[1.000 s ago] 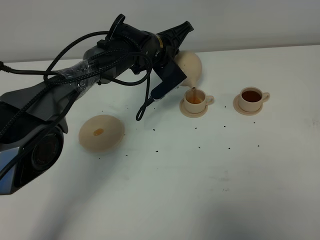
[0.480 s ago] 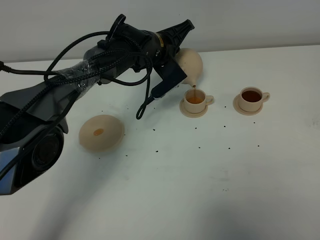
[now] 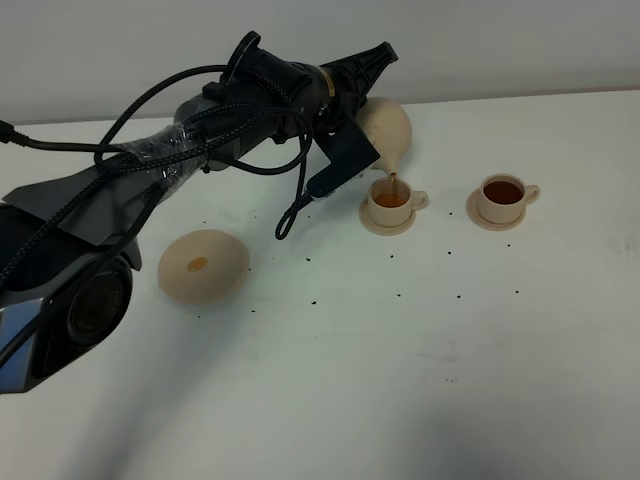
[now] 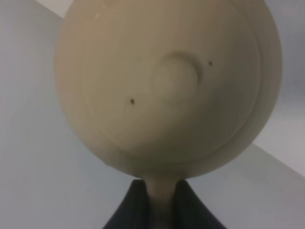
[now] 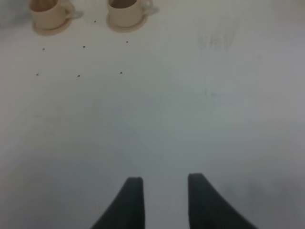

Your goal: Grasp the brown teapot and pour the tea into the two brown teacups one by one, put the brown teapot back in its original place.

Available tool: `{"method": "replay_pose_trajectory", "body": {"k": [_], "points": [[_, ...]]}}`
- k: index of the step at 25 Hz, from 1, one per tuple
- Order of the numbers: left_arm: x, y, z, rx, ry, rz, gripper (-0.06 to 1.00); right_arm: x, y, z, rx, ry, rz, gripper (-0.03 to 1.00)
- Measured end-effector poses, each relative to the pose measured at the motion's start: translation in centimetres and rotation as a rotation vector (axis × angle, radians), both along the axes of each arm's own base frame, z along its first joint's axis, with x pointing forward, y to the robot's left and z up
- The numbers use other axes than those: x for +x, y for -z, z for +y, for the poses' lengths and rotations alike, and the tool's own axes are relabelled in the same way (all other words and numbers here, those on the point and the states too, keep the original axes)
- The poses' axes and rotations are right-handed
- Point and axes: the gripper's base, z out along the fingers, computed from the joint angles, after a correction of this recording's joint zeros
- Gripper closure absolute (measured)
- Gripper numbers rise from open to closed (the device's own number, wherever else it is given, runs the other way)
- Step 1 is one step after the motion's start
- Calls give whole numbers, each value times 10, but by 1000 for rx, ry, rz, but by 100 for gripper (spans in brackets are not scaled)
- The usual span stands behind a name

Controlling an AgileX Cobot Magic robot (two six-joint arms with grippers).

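Note:
The brown teapot point(image 3: 388, 128) hangs tilted at the back of the table, its spout down over the left brown teacup point(image 3: 390, 200), and a thin stream of tea runs into it. My left gripper point(image 3: 352, 112) is shut on the teapot's handle. In the left wrist view the teapot's lidded top point(image 4: 167, 86) fills the frame, with the gripper point(image 4: 161, 202) clamped on the handle. The right brown teacup point(image 3: 502, 197) holds dark tea. The original place, a wide tan saucer point(image 3: 203, 265), lies bare at the left. My right gripper point(image 5: 162, 181) hovers open over bare table.
Small dark specks point(image 3: 400, 296) are scattered over the white table point(image 3: 400, 380). The left arm's cables point(image 3: 290, 215) loop down just left of the cups. Both cups point(image 5: 50, 13) point(image 5: 126, 10) sit far from the right gripper in its wrist view.
The left arm and teapot have shifted slightly to the right and tipped a little further. Tea keeps streaming into the left cup. The right gripper's earlier position is not shown.

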Motion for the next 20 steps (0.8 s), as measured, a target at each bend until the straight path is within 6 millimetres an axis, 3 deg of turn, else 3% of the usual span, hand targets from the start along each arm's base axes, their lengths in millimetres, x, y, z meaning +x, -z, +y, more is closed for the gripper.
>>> {"method": "replay_pose_trajectory", "body": {"k": [20], "points": [[-1, 0, -1, 3, 3, -1, 82, 0, 0, 0, 0, 0, 0, 73]]}}
